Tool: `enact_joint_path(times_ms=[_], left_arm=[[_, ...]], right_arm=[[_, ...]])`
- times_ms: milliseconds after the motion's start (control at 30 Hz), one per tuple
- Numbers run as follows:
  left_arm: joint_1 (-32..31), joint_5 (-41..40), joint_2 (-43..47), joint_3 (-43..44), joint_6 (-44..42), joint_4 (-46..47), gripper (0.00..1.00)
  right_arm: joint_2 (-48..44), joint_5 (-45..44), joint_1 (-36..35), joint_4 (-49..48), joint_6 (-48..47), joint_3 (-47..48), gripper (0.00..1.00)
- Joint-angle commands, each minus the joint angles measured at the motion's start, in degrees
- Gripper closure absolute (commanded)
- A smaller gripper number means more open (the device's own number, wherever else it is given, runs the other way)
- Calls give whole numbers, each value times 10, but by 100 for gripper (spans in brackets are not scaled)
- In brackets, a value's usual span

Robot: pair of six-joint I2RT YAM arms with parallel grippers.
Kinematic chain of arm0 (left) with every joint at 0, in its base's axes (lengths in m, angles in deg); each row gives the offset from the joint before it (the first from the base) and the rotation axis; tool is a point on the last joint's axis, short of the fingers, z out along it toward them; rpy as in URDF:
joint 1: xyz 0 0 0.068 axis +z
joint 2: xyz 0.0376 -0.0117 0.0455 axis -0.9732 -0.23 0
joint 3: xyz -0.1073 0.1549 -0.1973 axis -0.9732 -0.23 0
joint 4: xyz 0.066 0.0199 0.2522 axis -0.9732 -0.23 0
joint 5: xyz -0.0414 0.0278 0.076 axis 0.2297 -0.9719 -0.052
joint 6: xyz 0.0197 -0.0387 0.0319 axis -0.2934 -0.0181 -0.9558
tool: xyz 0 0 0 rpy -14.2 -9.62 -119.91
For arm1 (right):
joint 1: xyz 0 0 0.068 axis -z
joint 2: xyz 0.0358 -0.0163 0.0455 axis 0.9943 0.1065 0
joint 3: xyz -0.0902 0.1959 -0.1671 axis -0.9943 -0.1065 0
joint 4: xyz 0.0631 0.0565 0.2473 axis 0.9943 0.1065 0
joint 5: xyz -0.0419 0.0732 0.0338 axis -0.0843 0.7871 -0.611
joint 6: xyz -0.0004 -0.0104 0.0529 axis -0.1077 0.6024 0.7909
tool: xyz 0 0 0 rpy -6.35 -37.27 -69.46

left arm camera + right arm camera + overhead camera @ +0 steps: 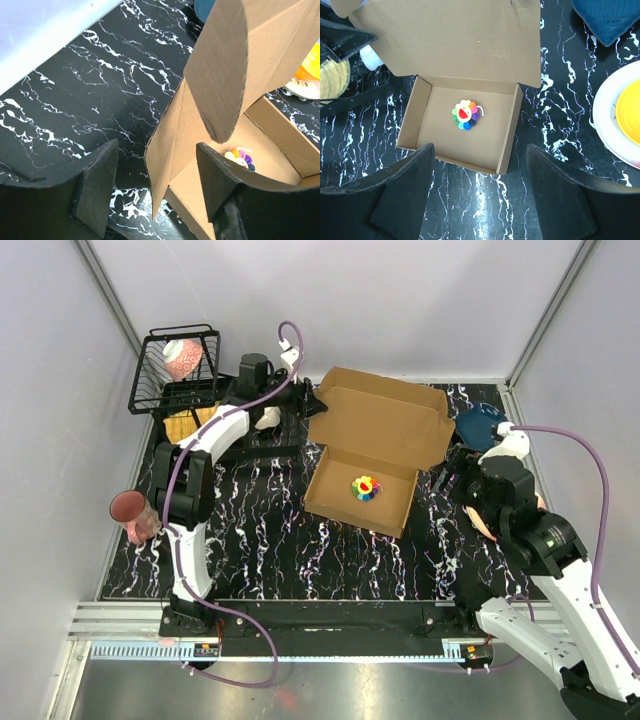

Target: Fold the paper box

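Both open: left claw straddles paper box, right claw empty

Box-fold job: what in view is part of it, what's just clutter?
Job: paper box, left pincer, right pincer.
Clutter: wire basket, pink cup, blue item, white plate, rainbow flower toy (inside the box).

Paper box: brown corrugated cardboard, matt, unprinted; cut edges look rough and fibrous. Table: black with white marble veining, smooth, faint sheen. Basket: black wire, metal by its look. Left gripper pads: black, matt, finely grainy. Plate: white, smooth, glossy.
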Motion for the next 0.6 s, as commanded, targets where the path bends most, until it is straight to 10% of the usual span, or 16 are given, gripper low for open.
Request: enact_joint_path(times_ms=[0,567], left_arm=[[1,24,3,35,-3,44,40],[-16,14,56,-75,18,93,91]], right_arm=[[0,6,3,-10,5,-10,21],[6,-27,2,-15,-12,-3,21]])
